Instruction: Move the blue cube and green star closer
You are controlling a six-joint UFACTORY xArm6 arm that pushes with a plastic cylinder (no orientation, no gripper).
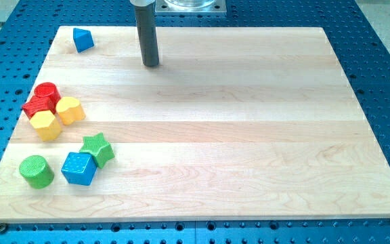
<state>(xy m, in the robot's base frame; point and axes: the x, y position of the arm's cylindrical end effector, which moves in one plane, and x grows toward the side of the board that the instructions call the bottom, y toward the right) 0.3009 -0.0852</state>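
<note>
The blue cube (79, 169) lies near the view's bottom left of the wooden board (249, 135). The green star (98, 149) sits just above and to the right of it, touching or nearly touching it. My tip (152, 64) is near the view's top, left of centre, far above both blocks and apart from all blocks.
A green cylinder (36, 171) lies left of the blue cube. A red cylinder (47, 93), a red star-like block (36, 106), a yellow heart (70, 110) and a yellow hexagonal block (46, 125) cluster at the left edge. A blue triangular block (82, 39) sits at the top left corner.
</note>
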